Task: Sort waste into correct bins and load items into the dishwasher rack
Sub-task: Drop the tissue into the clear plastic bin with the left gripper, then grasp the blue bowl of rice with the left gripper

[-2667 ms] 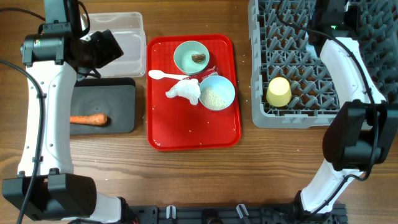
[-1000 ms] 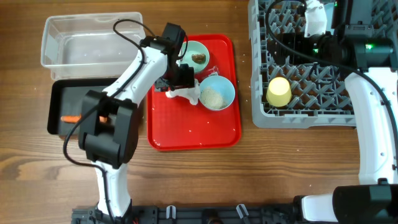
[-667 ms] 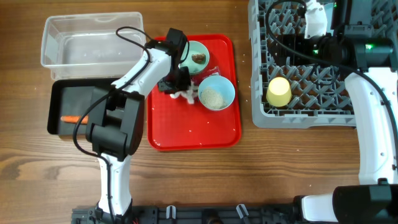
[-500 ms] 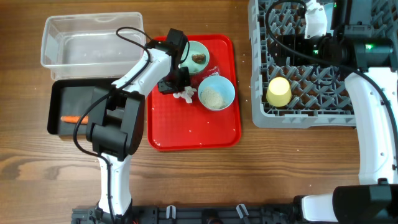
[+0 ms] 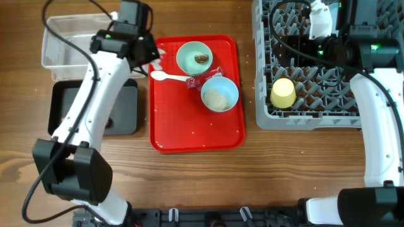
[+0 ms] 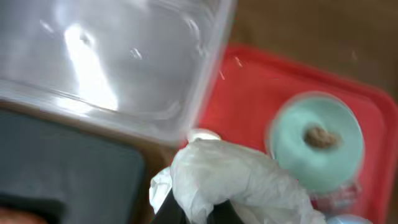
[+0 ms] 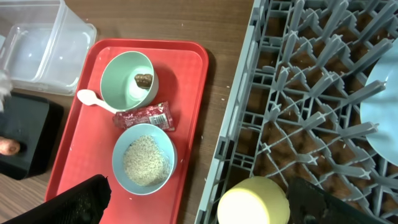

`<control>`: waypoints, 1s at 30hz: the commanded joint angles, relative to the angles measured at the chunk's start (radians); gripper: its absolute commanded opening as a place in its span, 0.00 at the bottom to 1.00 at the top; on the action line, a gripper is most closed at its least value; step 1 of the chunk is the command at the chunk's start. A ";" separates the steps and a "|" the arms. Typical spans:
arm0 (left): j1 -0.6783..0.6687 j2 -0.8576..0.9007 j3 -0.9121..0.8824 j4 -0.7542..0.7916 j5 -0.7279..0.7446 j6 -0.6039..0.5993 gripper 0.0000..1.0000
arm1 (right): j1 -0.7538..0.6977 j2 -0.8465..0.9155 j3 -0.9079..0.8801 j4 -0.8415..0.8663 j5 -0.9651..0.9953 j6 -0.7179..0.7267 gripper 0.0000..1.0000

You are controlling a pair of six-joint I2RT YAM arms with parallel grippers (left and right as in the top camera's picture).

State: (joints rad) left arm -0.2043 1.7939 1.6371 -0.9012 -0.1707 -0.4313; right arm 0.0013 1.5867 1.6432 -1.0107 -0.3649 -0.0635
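Note:
My left gripper (image 5: 150, 58) is shut on the crumpled white napkin (image 6: 236, 180) and holds it in the air between the red tray's left edge and the clear tub (image 5: 69, 41). On the red tray (image 5: 196, 129) sit a mint-green bowl (image 5: 194, 57) with a brown lump (image 7: 143, 79), a pale-blue bowl of rice (image 5: 219, 94) and a red wrapper (image 7: 144, 116). The black tray (image 5: 126, 107) holds the carrot (image 7: 7, 146). The grey rack (image 5: 315, 69) holds the yellow cup (image 5: 283, 93) and a pale-blue plate (image 7: 379, 99). My right gripper (image 7: 208, 208) hangs open above the rack's left edge.
A white plastic spoon (image 5: 170, 77) lies on the red tray to the left of the two bowls. The left arm stretches over the black tray and hides most of it from above. Bare wooden table (image 5: 252, 170) runs along the front.
My left gripper shut on the napkin beside the blue bowl, lifted it and carried it left and back to the clear tub's edge. The right arm has moved over the rack and opened its gripper.

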 commanded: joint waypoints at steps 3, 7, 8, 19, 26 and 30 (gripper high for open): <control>0.147 0.111 0.001 0.235 -0.126 0.004 0.10 | 0.002 0.011 -0.002 -0.011 0.006 0.015 0.94; 0.208 0.182 0.001 0.304 -0.126 0.004 0.99 | 0.002 0.011 -0.002 -0.012 0.006 0.015 0.94; 0.216 0.192 0.001 0.307 -0.126 0.004 1.00 | 0.002 0.011 -0.002 -0.012 0.006 0.015 0.94; 0.121 0.053 0.001 0.113 0.095 0.272 1.00 | 0.002 0.011 -0.002 -0.021 0.006 0.014 0.94; -0.144 0.042 0.000 -0.143 0.315 0.247 1.00 | 0.002 0.011 -0.002 -0.020 -0.012 0.015 0.94; -0.329 0.042 0.000 -0.091 0.346 0.309 1.00 | 0.002 0.011 -0.002 -0.021 -0.020 0.015 0.94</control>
State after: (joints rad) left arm -0.4164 1.8381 1.6386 -1.0286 0.1333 -0.1841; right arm 0.0013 1.5867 1.6432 -1.0325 -0.3656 -0.0635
